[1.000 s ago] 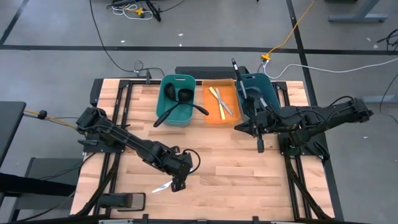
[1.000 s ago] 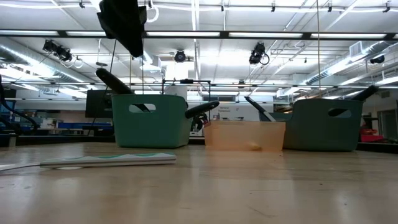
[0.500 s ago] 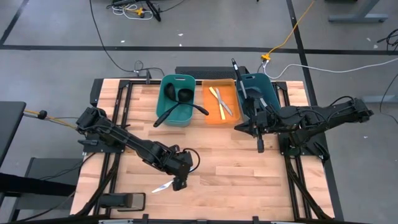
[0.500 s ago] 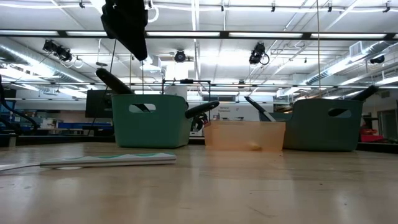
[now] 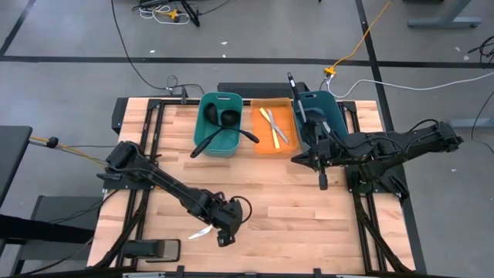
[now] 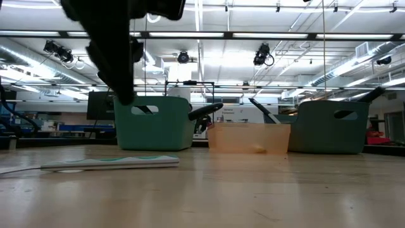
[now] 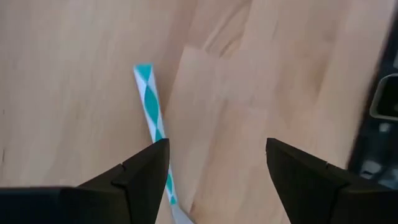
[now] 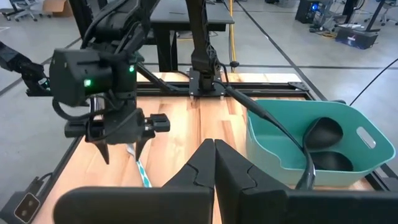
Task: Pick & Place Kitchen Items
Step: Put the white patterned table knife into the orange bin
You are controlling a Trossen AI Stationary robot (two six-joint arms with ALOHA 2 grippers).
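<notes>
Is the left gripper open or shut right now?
Open. The left gripper shows a clear gap between its fingers, hovering beside the teal-patterned knife lying flat on the table.

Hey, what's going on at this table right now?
A two-armed robot is sorting kitchen utensils. The left gripper hangs open over a knife with a teal-and-white handle lying on the table's front left part, not gripping it. The right gripper waits shut near the right bin.
</notes>
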